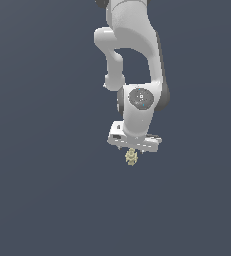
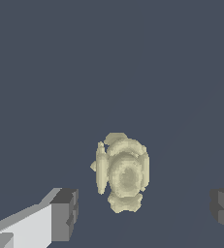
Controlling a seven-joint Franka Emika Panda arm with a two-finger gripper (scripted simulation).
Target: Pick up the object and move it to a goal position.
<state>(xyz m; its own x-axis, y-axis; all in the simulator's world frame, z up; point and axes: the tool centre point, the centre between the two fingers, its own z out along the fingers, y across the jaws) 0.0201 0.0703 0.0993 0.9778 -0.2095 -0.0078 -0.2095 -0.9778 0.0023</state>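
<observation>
The object point(image 1: 131, 158) is a small pale yellow-beige knobbly lump on the flat dark grey surface, showing just under the white hand in the exterior view. In the wrist view the object point(image 2: 122, 172) lies between the two dark grey fingertips point(image 2: 65, 213), nearer to one of them, with a clear gap on each side. My gripper point(image 1: 133, 150) points straight down over it and is open wide; in the wrist view the gripper point(image 2: 145, 213) touches nothing. The arm's white links rise above the hand.
Plain dark grey ground point(image 1: 42, 190) spreads all around, with no other object, container or edge in sight.
</observation>
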